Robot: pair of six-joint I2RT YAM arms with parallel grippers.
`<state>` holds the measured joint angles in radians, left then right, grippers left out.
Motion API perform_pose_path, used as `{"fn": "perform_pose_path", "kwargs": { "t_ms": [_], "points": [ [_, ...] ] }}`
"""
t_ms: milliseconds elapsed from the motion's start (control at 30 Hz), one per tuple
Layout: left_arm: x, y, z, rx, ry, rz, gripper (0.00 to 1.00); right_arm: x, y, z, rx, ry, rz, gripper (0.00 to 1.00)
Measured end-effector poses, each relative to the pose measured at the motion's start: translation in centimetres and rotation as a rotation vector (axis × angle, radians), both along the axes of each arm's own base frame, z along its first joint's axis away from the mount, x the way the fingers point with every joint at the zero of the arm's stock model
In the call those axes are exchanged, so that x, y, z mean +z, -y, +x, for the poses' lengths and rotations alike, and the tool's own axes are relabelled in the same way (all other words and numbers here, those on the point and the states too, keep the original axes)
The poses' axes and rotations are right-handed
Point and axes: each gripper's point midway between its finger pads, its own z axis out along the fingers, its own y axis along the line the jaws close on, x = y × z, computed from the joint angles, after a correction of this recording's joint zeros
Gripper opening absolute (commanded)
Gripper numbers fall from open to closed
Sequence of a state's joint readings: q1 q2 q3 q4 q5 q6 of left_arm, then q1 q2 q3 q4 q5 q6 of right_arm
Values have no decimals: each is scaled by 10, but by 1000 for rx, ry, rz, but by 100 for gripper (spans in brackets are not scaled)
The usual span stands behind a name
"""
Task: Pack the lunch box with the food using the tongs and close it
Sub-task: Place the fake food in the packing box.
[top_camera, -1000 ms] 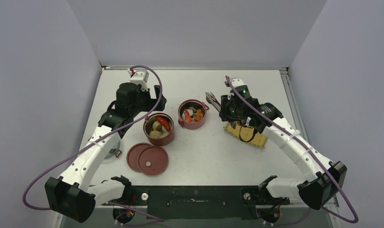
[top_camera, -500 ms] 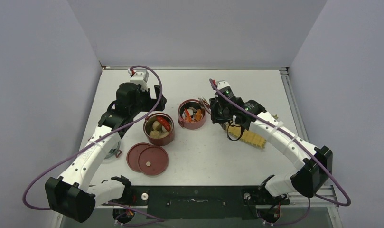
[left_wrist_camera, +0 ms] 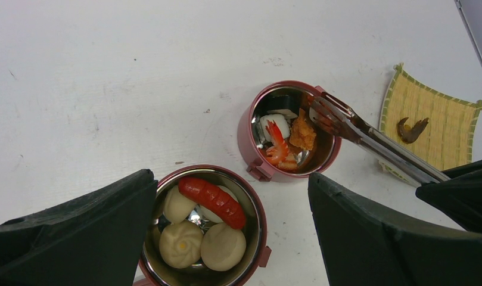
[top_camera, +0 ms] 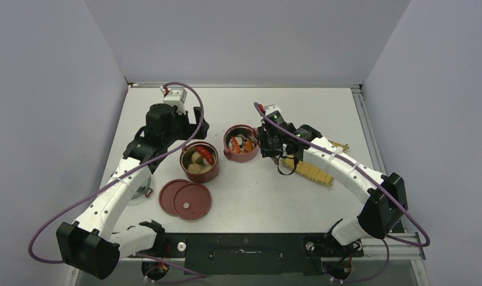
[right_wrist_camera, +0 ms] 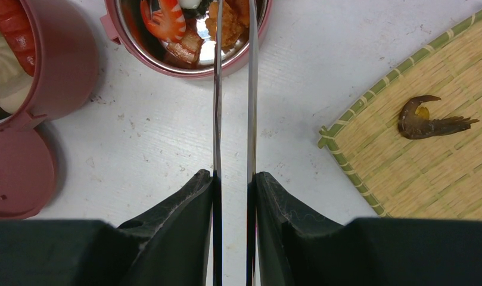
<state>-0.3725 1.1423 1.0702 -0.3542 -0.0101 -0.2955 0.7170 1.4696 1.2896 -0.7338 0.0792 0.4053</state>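
Observation:
The lunch box stands as two open dark-red bowls. The near bowl [left_wrist_camera: 259,229] holds pale buns and a red sausage [left_wrist_camera: 211,199]; the far bowl [left_wrist_camera: 245,128] holds shrimp [left_wrist_camera: 277,140] and a fried orange piece. My left gripper [left_wrist_camera: 231,179] hangs open above the near bowl, touching nothing. My right gripper [right_wrist_camera: 234,176] is shut on the silver tongs [right_wrist_camera: 217,89], whose tips [left_wrist_camera: 322,113] reach over the far bowl's right rim. I cannot tell whether the tips hold any food. A brown tail-shaped piece [right_wrist_camera: 432,122] lies on the yellow mat [right_wrist_camera: 429,173].
Two flat dark-red lids [top_camera: 186,199] lie overlapping in front of the near bowl [top_camera: 199,162]. The mat [top_camera: 314,171] sits right of the far bowl [top_camera: 242,143], partly under the right arm. Walls close in the table at the back and both sides.
My right arm has swung left with the tongs, from above the mat to the far bowl. The left arm, bowls and lids have not moved.

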Motion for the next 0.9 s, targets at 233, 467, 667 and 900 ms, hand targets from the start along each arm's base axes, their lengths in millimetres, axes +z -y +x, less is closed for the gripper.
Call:
{"fn": "perform_pose_path", "kwargs": {
  "t_ms": [233,467,667,900],
  "points": [
    [0,0,0,0,0,0,99,-4,-1,1,0,-4,-12,27],
    [0,0,0,1,0,0,98,-5,0,1,-2,-4,-17,31],
    [0,0,0,0,0,0,98,-5,1,2,-6,0,-20,33],
    [0,0,0,0,0,0,99,-5,1,2,-7,0,-21,33]
  ]
}}
